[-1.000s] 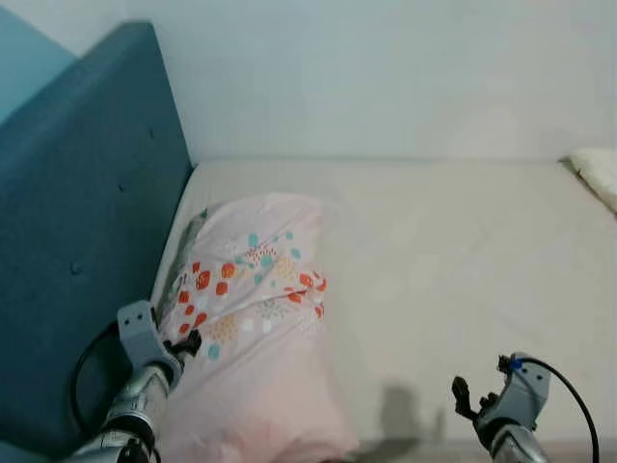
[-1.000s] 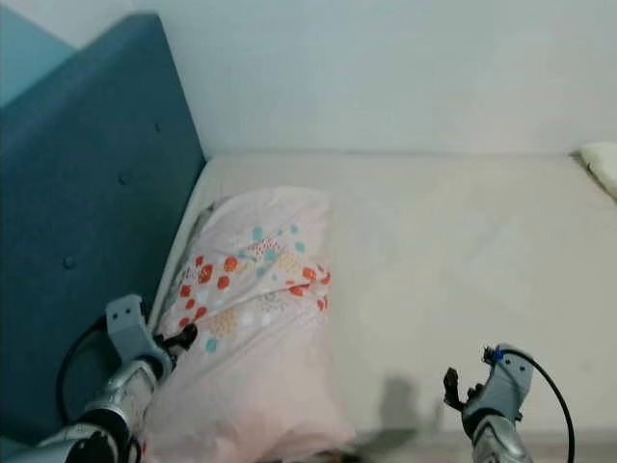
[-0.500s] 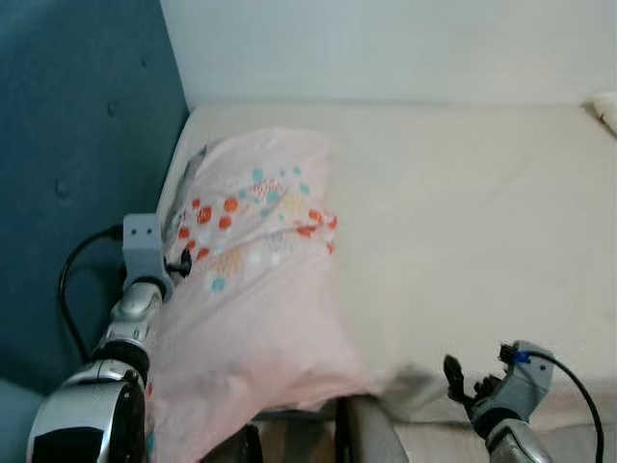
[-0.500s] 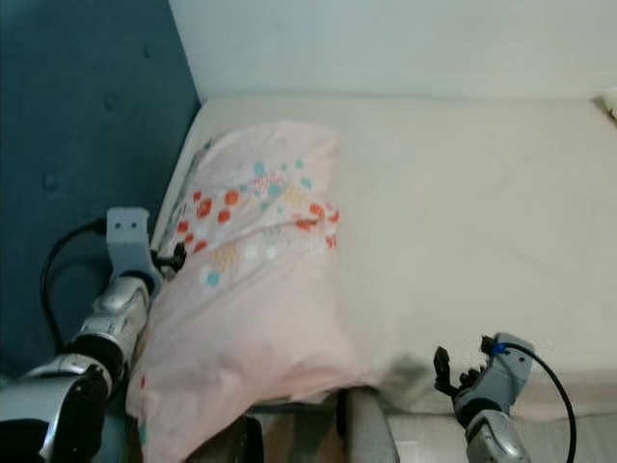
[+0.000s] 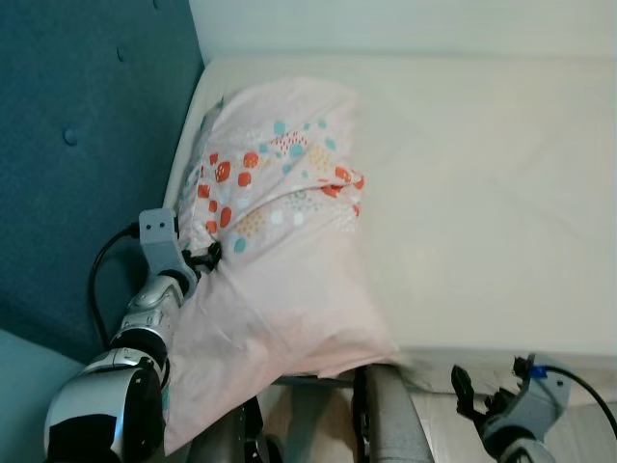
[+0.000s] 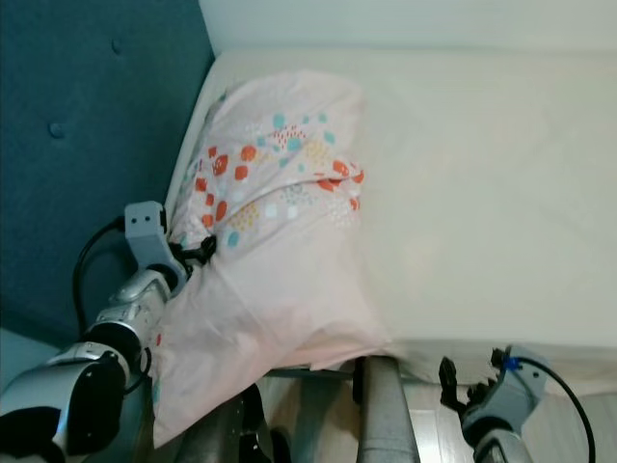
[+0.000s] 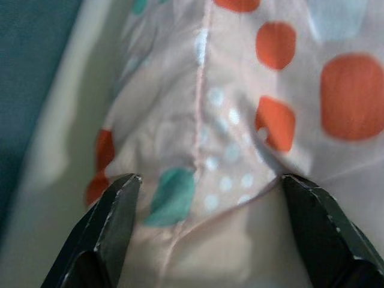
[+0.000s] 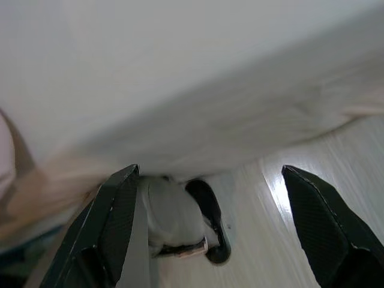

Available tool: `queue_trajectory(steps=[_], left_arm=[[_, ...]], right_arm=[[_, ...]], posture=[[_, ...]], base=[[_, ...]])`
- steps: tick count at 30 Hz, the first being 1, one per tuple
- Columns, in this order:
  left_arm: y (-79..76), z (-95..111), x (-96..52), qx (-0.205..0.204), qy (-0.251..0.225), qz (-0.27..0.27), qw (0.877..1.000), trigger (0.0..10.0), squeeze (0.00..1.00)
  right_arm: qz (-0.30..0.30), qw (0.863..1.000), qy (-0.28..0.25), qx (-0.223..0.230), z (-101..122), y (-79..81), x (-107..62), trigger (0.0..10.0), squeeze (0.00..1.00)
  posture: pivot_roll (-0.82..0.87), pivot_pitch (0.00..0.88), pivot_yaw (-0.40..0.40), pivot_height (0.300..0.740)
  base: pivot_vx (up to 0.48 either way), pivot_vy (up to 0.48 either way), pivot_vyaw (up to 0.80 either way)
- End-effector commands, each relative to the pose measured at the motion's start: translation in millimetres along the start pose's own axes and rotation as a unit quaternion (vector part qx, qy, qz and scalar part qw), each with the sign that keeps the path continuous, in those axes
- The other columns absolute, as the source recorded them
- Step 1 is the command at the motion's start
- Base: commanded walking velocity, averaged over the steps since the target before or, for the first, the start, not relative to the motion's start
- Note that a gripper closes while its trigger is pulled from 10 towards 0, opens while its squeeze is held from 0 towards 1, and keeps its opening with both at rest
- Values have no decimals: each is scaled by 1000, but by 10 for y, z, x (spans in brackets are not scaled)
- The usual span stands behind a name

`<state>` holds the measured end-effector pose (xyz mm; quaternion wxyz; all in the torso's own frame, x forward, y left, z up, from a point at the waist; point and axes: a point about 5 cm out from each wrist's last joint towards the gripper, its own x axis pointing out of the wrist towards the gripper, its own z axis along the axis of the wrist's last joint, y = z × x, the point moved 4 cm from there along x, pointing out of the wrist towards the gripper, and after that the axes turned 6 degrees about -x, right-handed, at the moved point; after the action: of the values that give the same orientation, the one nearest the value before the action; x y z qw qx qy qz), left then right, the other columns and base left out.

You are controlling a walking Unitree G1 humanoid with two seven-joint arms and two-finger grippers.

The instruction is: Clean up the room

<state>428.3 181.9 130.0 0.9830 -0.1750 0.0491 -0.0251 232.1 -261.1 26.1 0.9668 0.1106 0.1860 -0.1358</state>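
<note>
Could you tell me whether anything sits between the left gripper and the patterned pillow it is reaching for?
Nothing visible does. The left gripper is already at the edge of the pink spotted pillow, and in the left wrist view the fabric bulges between its open fingers.

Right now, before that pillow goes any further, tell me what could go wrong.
1. The pillow already overhangs the bed's near edge; it may slide to the floor.
2. The left hand, wide open, only presses its fabric, so it could slip.
3. The right hand hangs open in front of the mattress edge, too far right to catch it.
</note>
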Motion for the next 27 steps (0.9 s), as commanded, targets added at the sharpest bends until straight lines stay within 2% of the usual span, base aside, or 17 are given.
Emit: queue_trajectory(steps=[1,3,4,7,8,11,12,13,15,17,18,19,24,25,27], left_arm=[[-153,-9,41,-42,5,-22,999,10000,0],[-285,81,81,-74,-7,-48,996,10000,0],[-285,81,81,-74,-7,-48,996,10000,0],[-449,128,110,-95,-10,-82,992,10000,0],[-449,128,110,-95,-10,-82,992,10000,0],[-545,72,110,-78,2,-100,992,10000,0],[-590,-54,92,-38,21,-102,994,10000,0],[-590,-54,92,-38,21,-102,994,10000,0],[-598,-158,70,-4,35,-100,994,10000,0],[-596,-195,61,7,40,-99,994,10000,0],[-588,-244,49,14,48,-97,994,6549,0],[-592,-286,38,10,55,-99,993,0,0],[-644,-347,22,-8,65,-113,992,0,0],[-777,-336,30,-39,63,-135,988,0,0],[-837,-319,37,-53,60,-144,986,0,0]], right_arm=[[-8,1000,19,6,-89,-22,-74,10000,0],[-8,1000,23,6,-101,-16,-94,10000,0],[-8,1000,23,6,-101,-16,-94,10000,0],[-8,1000,25,7,-98,5,-120,10000,0],[-8,1000,25,7,-98,5,-120,10000,0],[-9,1000,24,9,-76,14,-123,10000,0],[-12,1000,17,10,-29,1,-132,10000,0],[-12,1000,17,10,-29,1,-132,10000,0],[-14,1000,13,11,9,-11,-140,10000,0],[-15,1000,12,11,22,-15,-146,10000,0],[-18,1000,11,12,38,-26,-151,10000,0],[-20,1000,9,12,53,-36,-155,10000,0],[-24,1000,5,12,94,-52,-150,10000,0],[-25,1000,0,13,130,-54,-135,10000,0],[-26,1000,-1,13,142,-53,-130,10000,0]], posture=[[-153,446,54,617],[-152,447,54,617],[-152,447,54,617],[-153,454,60,617],[-153,454,60,617],[-154,455,64,617],[-153,455,68,617],[-153,455,68,617],[-155,454,71,617],[-155,453,71,617],[-152,449,71,617],[-150,449,72,617],[-148,445,73,617],[-148,438,75,617],[-148,438,75,617]], base=[[0,0,0],[0,0,0],[0,0,0],[0,0,0],[0,0,0],[0,0,0],[0,0,0],[0,0,0],[0,0,0],[0,0,0],[0,0,0],[0,0,0],[0,0,0],[0,0,0],[0,0,0]])
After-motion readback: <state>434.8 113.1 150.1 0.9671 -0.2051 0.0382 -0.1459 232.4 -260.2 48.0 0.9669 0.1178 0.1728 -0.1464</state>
